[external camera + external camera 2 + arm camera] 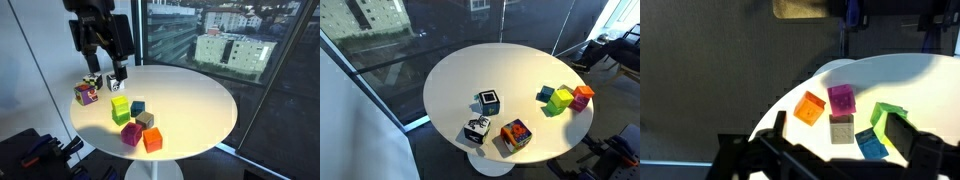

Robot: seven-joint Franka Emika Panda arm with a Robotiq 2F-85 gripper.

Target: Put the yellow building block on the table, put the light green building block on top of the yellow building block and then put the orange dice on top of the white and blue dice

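Tool, jaws apart, above the table

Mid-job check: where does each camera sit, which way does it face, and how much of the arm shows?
Exterior view: just above and beside the table, facing the window; the gripper hangs top left.
Exterior view: high, looking steeply down on the table, window beyond; no arm shows.
Wrist view: tilted down at the table's edge; dark fingers frame the bottom.
Shared: all three show the orange cube.
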